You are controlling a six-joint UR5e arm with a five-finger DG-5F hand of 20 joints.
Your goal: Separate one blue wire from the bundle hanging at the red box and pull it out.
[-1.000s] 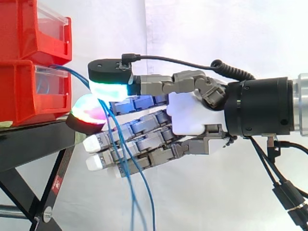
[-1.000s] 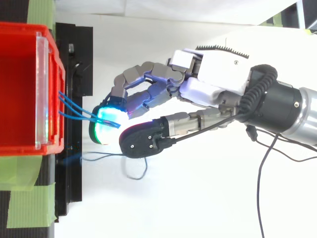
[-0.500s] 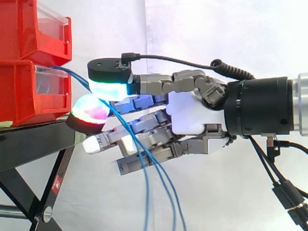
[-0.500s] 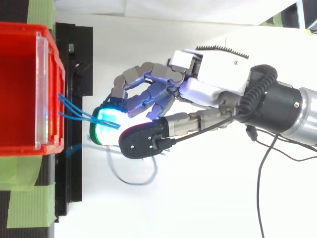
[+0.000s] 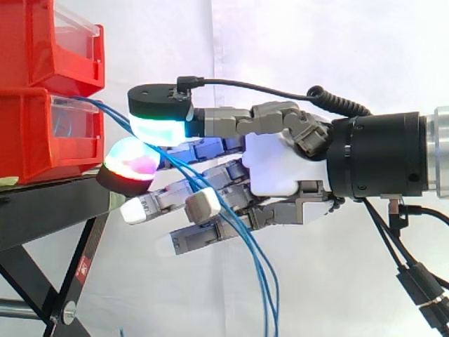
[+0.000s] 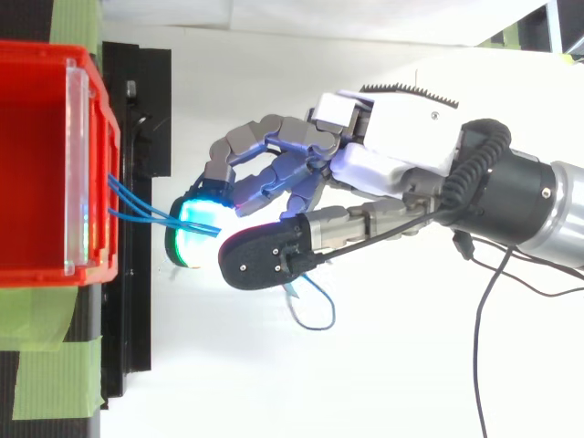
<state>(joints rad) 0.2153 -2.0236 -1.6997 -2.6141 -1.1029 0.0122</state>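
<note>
Beside red box (image 5: 49, 133), hand (image 5: 277, 168) pinching blue wires (image 5: 259, 263), ends cropped

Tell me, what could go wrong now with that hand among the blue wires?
Several blue wires pass together between the hand's glowing pads, so more than one may come out. They also drape across the curled lower fingers and could snag there. A hard pull might drag the red box along its black stand.

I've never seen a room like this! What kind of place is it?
Probably a robot test lab: a plain white curtain behind, red plastic bins on a black metal stand, and a robot hand pinching thin blue wires.
</note>
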